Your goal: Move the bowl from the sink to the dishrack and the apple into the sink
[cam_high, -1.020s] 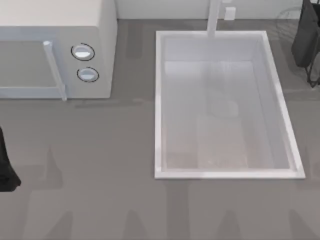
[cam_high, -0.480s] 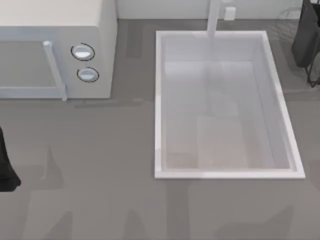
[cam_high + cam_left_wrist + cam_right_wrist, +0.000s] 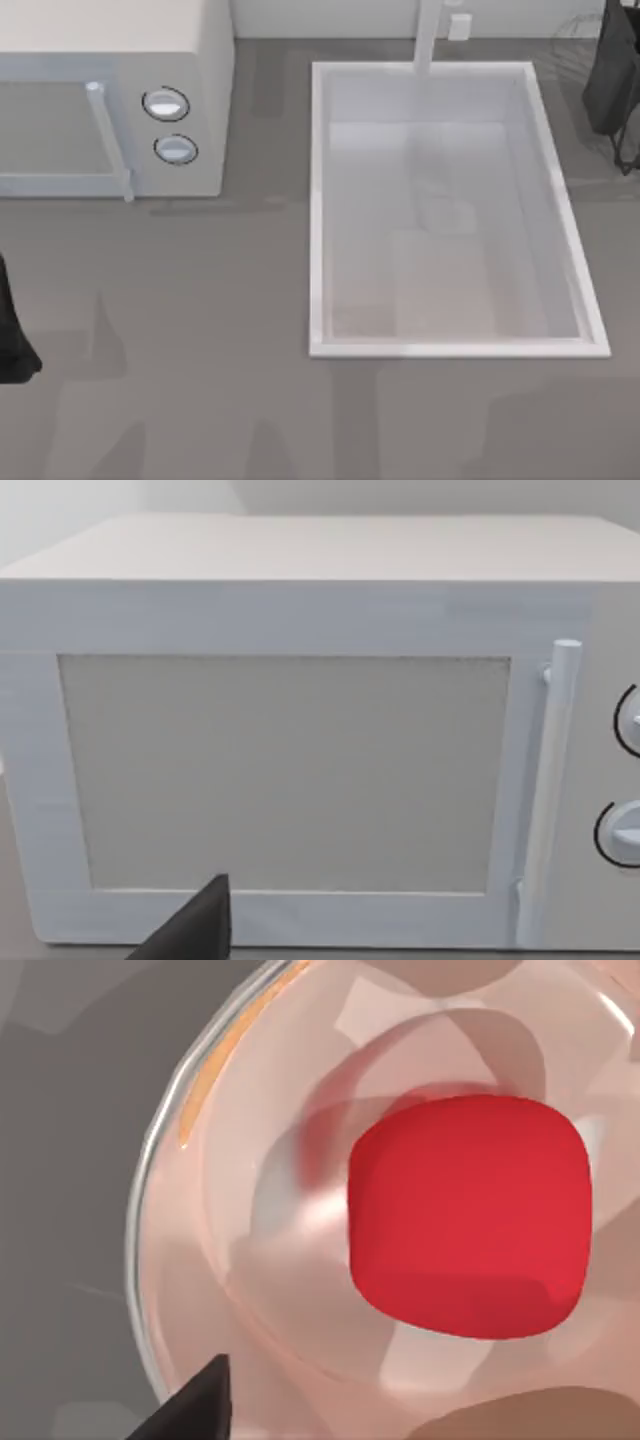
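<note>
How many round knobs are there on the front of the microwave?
2. On the microwave, at the top view's left, the knobs sit one above the other beside the door handle: the upper knob and the lower knob. Nothing appears to hide others.

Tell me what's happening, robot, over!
Right gripper hovering above apple, which sits in a clear pinkish dish. Sink has no bowl. Left arm parked by microwave.

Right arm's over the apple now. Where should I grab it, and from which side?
Grip the apple across its widest middle, coming straight down from above. It is rounded and sits low inside a clear pinkish dish whose curved wall rises around it, so a sideways approach would likely hit the wall.
</note>
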